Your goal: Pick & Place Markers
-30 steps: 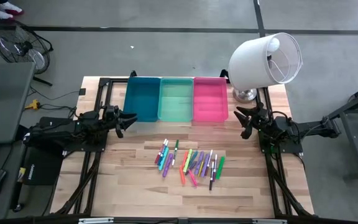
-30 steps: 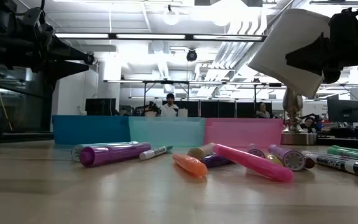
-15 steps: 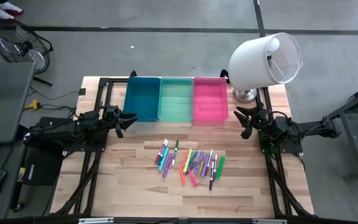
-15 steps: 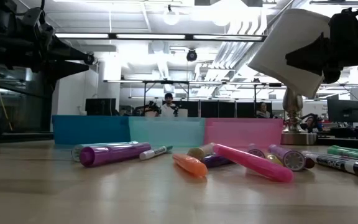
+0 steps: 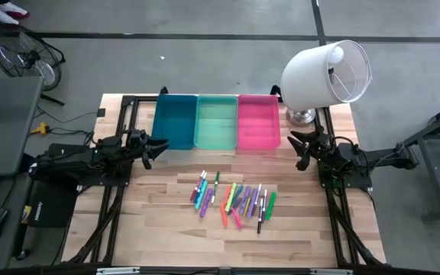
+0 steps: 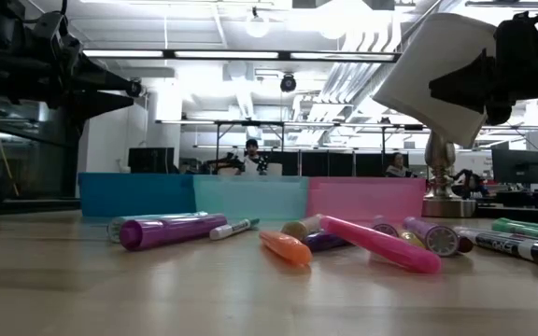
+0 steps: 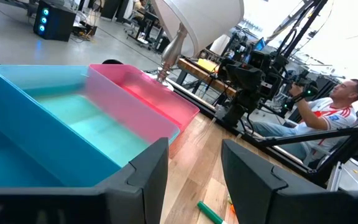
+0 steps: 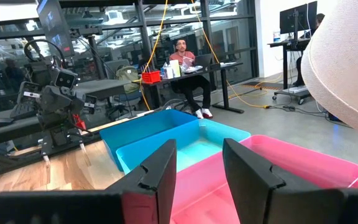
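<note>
Several markers (image 5: 232, 199) in pink, purple, green, orange and teal lie flat and scattered on the wooden table in front of three bins; the low view shows them close up (image 6: 292, 245). My left gripper (image 5: 157, 145) hovers level at the table's left, near the blue bin (image 5: 173, 121), fingers open and empty (image 7: 194, 168). My right gripper (image 5: 298, 144) hovers level at the table's right, beside the pink bin (image 5: 258, 121), open with nothing between its fingers (image 8: 199, 168).
The blue, mint green (image 5: 216, 121) and pink bins stand side by side at the far middle. A white lamp (image 5: 325, 74) on a metal foot stands at the far right corner. Bare wood lies near the front edge. People sit at desks in the room beyond.
</note>
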`<state>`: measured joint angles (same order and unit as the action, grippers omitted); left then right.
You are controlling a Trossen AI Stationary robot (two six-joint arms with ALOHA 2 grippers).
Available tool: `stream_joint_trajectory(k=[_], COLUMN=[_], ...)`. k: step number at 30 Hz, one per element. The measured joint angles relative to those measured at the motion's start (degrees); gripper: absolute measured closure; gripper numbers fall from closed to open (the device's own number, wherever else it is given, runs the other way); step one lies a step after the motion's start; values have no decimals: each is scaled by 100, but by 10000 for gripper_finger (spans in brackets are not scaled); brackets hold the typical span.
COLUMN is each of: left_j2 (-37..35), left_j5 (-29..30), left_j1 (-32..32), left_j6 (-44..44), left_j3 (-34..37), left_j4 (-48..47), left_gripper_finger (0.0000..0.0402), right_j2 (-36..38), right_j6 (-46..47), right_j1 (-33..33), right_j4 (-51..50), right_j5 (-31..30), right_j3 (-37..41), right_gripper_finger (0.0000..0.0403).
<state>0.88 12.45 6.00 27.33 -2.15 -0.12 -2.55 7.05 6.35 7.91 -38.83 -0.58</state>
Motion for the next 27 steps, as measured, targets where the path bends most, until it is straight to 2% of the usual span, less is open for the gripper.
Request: stream_joint_trajectory(k=[7, 13, 19, 22, 27], left_j2=[-2, -1, -1, -1, -1], left_j5=[2, 0, 2, 2, 0], left_j1=[-2, 0, -1, -2, -1], left_j6=[-2, -2, -1, -2, -1], left_j3=[0, 0, 2, 1, 0], left_j4=[0, 0, 0, 0, 0], left_gripper_finger=[254, 254, 254, 254, 254], right_j2=[-1, 0, -73, -208, -580], right_j6=[381, 1814, 3298, 4099, 4087], right_j1=[1, 0, 4, 4, 8], right_j4=[1, 5, -60, -393, -1321], right_j5=[2, 124, 617, 1125, 1657], right_j3=[0, 0, -1, -141, -814], right_gripper_finger=[282, 282, 282, 282, 282])
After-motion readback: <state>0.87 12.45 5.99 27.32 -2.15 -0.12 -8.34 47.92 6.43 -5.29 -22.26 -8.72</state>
